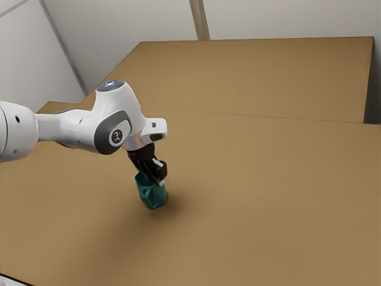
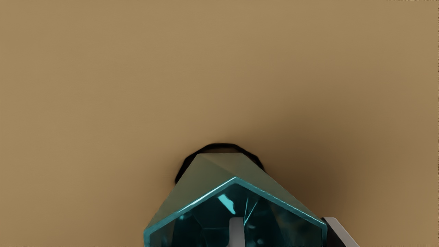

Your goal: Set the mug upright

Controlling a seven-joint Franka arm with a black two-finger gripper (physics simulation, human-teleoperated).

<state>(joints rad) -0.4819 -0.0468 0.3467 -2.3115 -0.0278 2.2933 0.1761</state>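
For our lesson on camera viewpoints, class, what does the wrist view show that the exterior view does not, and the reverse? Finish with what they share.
The wrist view gives the bright glints inside the mug, with part of the pincer within its rim and part outside its wall.

The exterior view gives the white arm, the pale room walls and the table's far edge.

Both share the teal mug, the pincer, the brown tabletop and a soft shadow beside the mug.
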